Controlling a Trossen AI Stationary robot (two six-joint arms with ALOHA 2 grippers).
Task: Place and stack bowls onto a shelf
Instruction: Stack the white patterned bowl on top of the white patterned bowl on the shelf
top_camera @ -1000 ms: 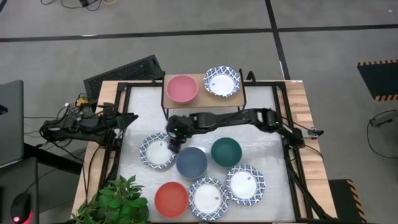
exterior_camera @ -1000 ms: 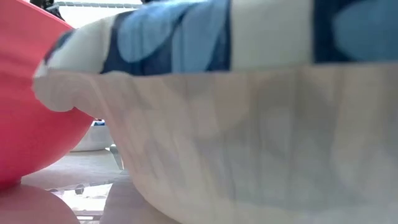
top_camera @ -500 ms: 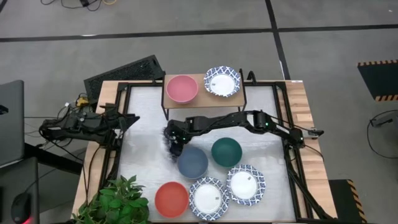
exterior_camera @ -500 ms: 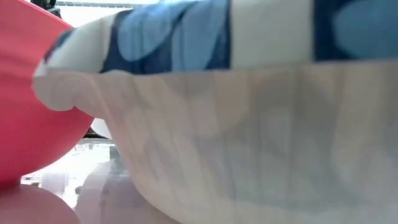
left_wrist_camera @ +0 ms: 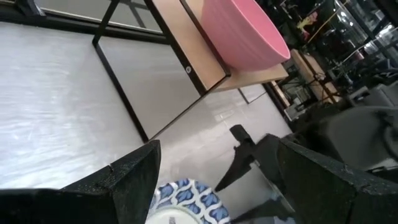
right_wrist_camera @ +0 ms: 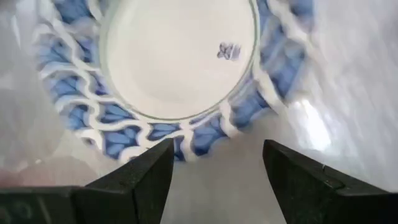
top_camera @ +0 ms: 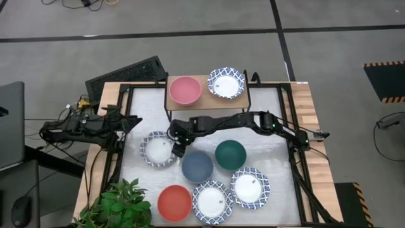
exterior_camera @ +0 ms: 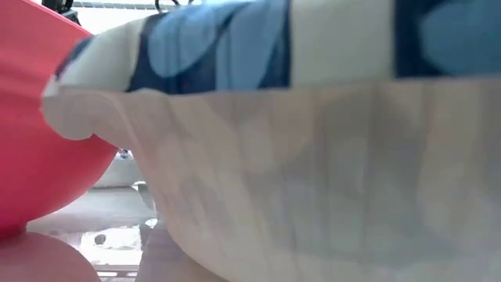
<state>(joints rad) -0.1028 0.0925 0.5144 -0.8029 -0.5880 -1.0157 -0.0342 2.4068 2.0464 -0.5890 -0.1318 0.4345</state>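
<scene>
The shelf (top_camera: pixel 248 89) stands at the table's far edge and carries a pink bowl (top_camera: pixel 185 90) and a patterned white bowl (top_camera: pixel 226 83). My right gripper (top_camera: pixel 176 149) is open and slants down over the right rim of another patterned bowl (top_camera: pixel 158 150) (right_wrist_camera: pixel 177 59), which rests on the table. Its fingertips (right_wrist_camera: pixel 155 165) stand just off that rim. A blue bowl (top_camera: pixel 197 166) and a dark green bowl (top_camera: pixel 230 155) sit beside it. My left gripper (left_wrist_camera: pixel 217 186) waits open at the table's left edge.
A red bowl (top_camera: pixel 174 202) and two more patterned bowls (top_camera: pixel 212 201) (top_camera: pixel 250 187) sit along the near edge and fill the low view. A green plant (top_camera: pixel 117 204) stands at the near left corner. A black frame (top_camera: pixel 272 86) borders the table.
My right gripper has sunk toward the patterned bowl on the table's left half and stayed open.
</scene>
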